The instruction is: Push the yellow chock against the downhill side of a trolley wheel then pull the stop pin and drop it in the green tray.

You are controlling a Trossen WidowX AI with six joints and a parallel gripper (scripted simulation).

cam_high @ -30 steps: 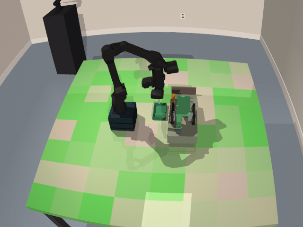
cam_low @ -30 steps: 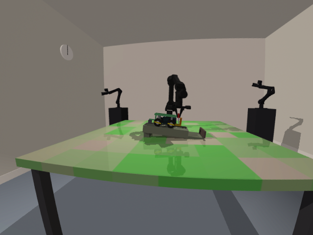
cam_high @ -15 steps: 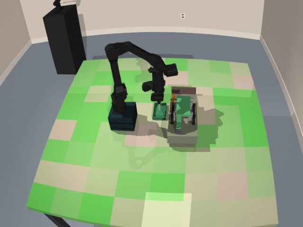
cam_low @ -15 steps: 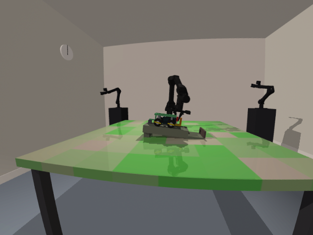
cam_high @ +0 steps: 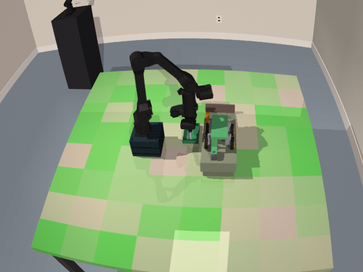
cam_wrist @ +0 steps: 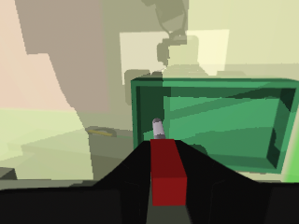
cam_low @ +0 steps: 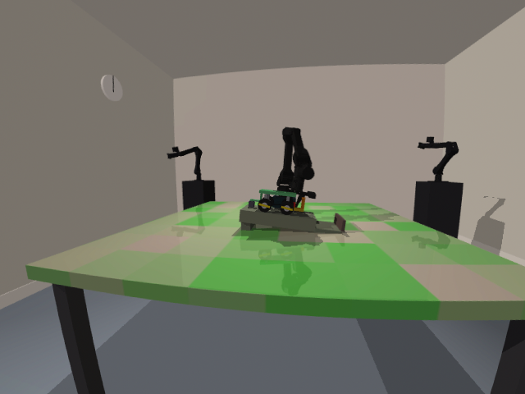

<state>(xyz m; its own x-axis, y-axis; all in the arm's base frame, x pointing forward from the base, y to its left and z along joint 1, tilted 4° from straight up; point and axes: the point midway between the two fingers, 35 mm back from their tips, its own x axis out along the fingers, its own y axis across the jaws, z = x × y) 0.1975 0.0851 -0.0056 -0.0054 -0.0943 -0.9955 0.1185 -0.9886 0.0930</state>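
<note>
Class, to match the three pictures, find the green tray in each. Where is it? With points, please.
Top: near the centre, just left of the ramp (cam_high: pixel 218 166) (cam_low: pixel 276 218), the green tray (cam_high: pixel 190 140) (cam_wrist: pixel 215 84).
Exterior: cannot be made out.
Wrist: right of centre.
Landmark shared by top and exterior: the ramp.

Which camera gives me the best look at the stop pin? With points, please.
The wrist view: the stop pin's (cam_high: pixel 190 135) (cam_wrist: pixel 168 170) red head and grey shank show large in the claw (cam_high: pixel 189 130) (cam_wrist: pixel 161 147). The top view shows just a thin pale shank over the green tray (cam_high: pixel 190 142) (cam_wrist: pixel 215 83); the exterior view, only a speck of red.
</note>
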